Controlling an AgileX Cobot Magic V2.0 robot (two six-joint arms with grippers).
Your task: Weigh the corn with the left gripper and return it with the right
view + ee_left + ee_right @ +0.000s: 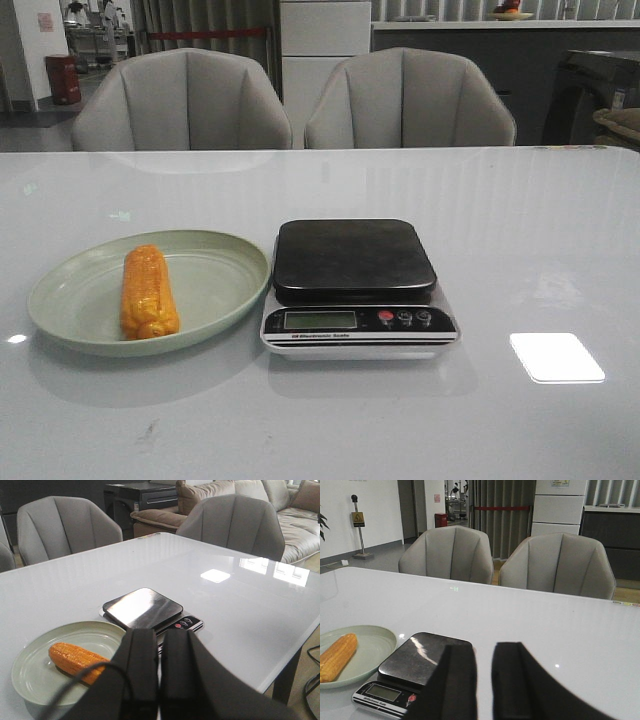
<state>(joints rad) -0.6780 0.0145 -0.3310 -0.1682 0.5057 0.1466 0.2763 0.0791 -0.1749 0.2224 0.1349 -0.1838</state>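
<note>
The orange-yellow corn (148, 292) lies on the pale green plate (222, 272) at the left of the table, its length running front to back. A black-topped kitchen scale (355, 262) stands right beside the plate with nothing on it. Neither gripper shows in the front view. In the left wrist view my left gripper (159, 636) is shut and empty, held above and short of the corn (75, 660), the plate (97, 634) and the scale (142, 607). My right gripper (484, 652) is a little open and empty, held above the table beside the scale (420, 657); the corn (337, 656) lies farther off.
Two grey chairs (185, 100) (410, 98) stand behind the far table edge. A bright patch of reflected light (556, 357) lies on the white tabletop at the right of the scale.
</note>
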